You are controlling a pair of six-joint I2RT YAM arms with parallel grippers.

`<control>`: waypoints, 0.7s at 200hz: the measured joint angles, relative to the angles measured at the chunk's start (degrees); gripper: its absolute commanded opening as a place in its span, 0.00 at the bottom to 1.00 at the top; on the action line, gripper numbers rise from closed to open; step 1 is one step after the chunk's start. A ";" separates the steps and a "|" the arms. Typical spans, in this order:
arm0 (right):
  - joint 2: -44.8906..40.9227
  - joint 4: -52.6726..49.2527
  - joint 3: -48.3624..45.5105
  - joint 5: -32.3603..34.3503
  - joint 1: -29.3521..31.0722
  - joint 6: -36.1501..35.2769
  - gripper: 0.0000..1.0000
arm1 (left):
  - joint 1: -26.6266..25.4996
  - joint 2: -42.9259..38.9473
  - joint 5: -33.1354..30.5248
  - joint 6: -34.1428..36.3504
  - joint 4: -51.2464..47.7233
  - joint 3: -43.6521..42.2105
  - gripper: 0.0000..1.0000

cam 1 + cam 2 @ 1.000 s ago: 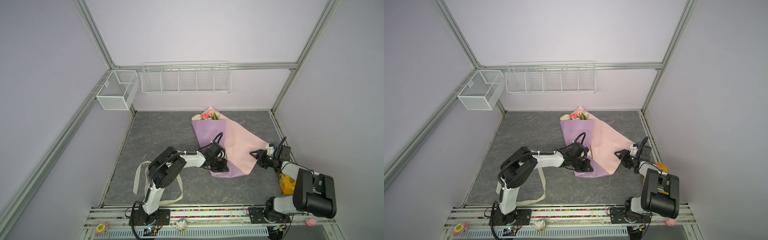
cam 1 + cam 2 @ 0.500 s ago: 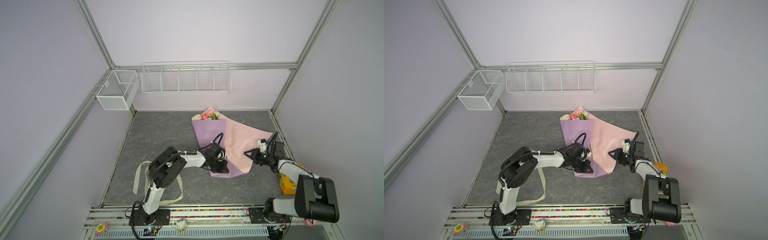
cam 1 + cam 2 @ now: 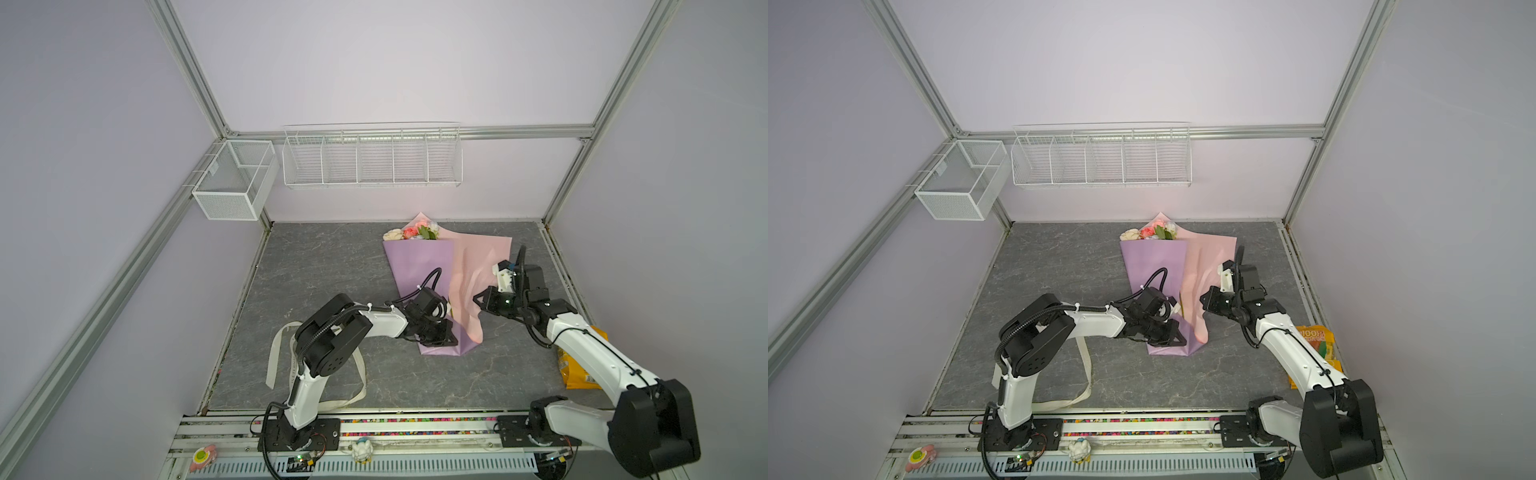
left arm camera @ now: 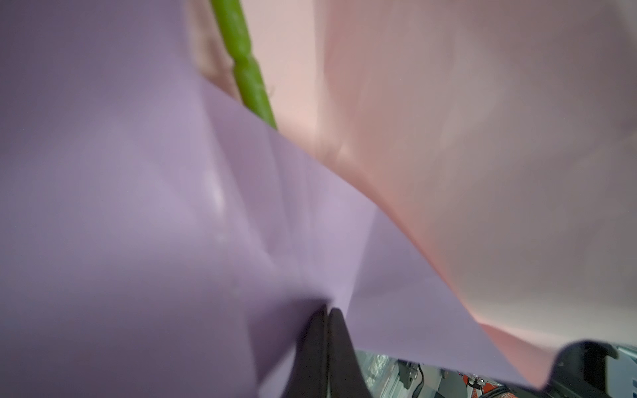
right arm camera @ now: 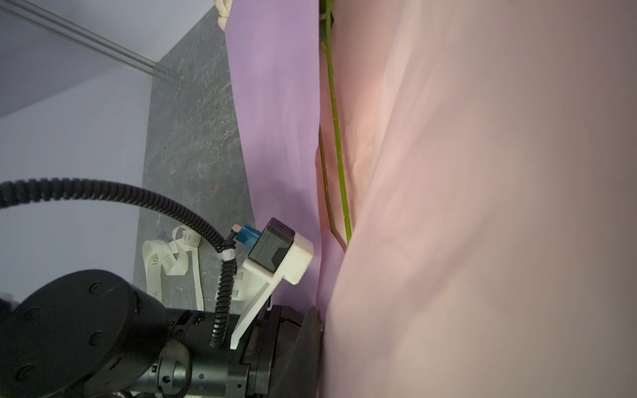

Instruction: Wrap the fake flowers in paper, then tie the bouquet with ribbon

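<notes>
The bouquet of fake flowers (image 3: 419, 266) (image 3: 1152, 266) lies on the grey floor, blooms (image 3: 411, 230) toward the back wall, wrapped in lilac and pink paper. My left gripper (image 3: 442, 337) (image 3: 1172, 338) (image 4: 328, 310) is shut on the lilac paper at the stem end. My right gripper (image 3: 478, 300) (image 3: 1203, 298) (image 5: 320, 327) is shut on the edge of the pink paper (image 3: 478, 257) (image 5: 482, 206), which stands lifted and curled inward. That sheet hides one of its fingers. Green stems (image 4: 248, 69) (image 5: 337, 138) show between the two sheets.
A long cream ribbon (image 3: 276, 353) (image 3: 1086, 374) (image 5: 172, 262) lies looped on the floor around the left arm's base. A yellow packet (image 3: 582, 365) (image 3: 1316, 340) lies by the right wall under the right arm. Two white wire baskets (image 3: 372, 158) (image 3: 232, 183) hang on the back and left walls.
My right gripper has shut on the pink paper's edge and moved left and up, folding that sheet toward the lilac one. The left gripper has stayed clamped in place.
</notes>
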 measured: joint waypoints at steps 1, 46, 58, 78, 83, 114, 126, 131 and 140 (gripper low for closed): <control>0.00 -0.13 0.09 0.22 0.22 0.02 0.09 | 0.02 -0.02 -0.02 -0.02 0.04 -0.04 0.05; 2.49 -3.98 6.91 11.58 10.43 -0.09 0.09 | 1.27 -3.54 -2.10 -2.43 4.55 -5.33 0.08; 3.56 -4.44 7.93 13.33 11.74 -0.09 0.09 | 1.75 -4.98 -2.34 -3.32 6.27 -7.08 0.10; 5.53 -5.25 9.03 15.41 13.38 -0.26 0.09 | 2.49 -8.15 -2.45 -4.44 9.25 -9.86 0.14; 5.99 -5.40 9.18 15.87 13.68 -0.26 0.09 | 2.64 -9.05 -2.47 -4.74 10.01 -10.51 0.15; 8.02 -6.25 10.10 17.18 15.19 -0.28 0.09 | 3.48 -14.73 -2.64 -5.79 14.34 -14.19 0.17; 8.70 -6.38 10.73 17.44 15.76 -0.28 0.09 | 3.89 -17.03 -3.23 -5.99 15.56 -15.78 0.16; 8.98 -6.38 11.02 17.62 16.00 -0.28 0.09 | 4.04 -17.94 -3.50 -6.08 15.82 -16.46 0.16; 9.44 -6.40 11.52 17.73 16.48 -0.28 0.09 | 4.44 -19.54 -4.22 -6.19 16.09 -17.68 0.16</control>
